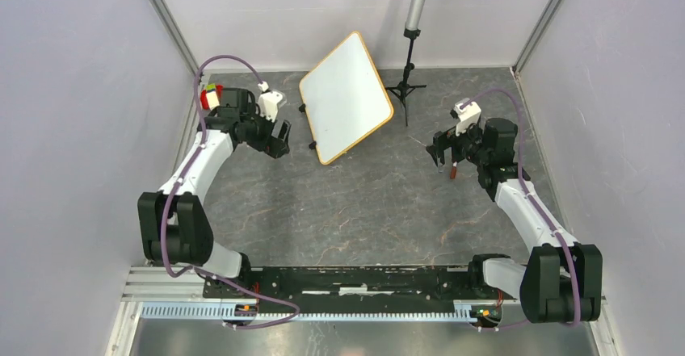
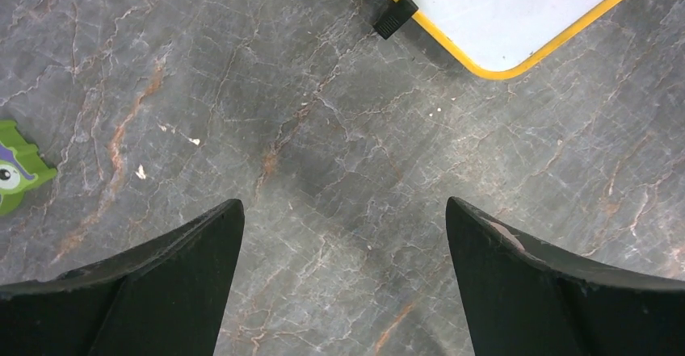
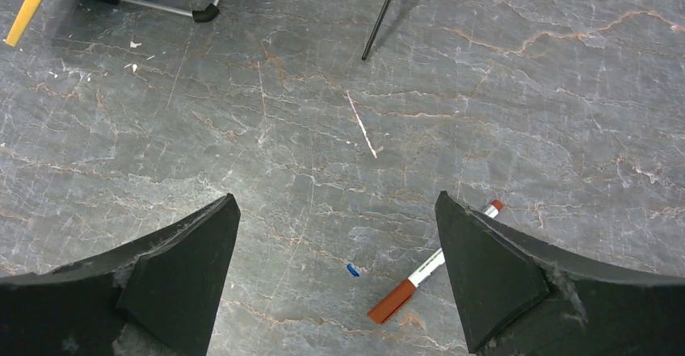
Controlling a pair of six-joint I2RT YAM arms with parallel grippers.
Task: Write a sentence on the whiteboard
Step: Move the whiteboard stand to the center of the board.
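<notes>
The whiteboard (image 1: 347,98) lies tilted on the grey table at the back centre, white with an orange-tan frame. Its face is blank; no sentence shows on it. One corner of the whiteboard (image 2: 517,9) and a black clip (image 2: 394,17) appear in the left wrist view. My left gripper (image 1: 279,142) hovers open just left of the board, with bare table between its fingers (image 2: 343,211). My right gripper (image 1: 440,156) is open to the board's right (image 3: 335,203). A marker (image 3: 412,283) with a red-brown cap lies on the table under my right finger, partly hidden; it also shows from above (image 1: 452,170).
A black tripod stand (image 1: 406,90) with a grey pole rises behind the board's right side; its legs (image 3: 380,13) reach into the right wrist view. A red, yellow and green block (image 1: 212,96) sits at the back left. A green toy piece (image 2: 16,174) lies left of my left gripper. Walls enclose three sides.
</notes>
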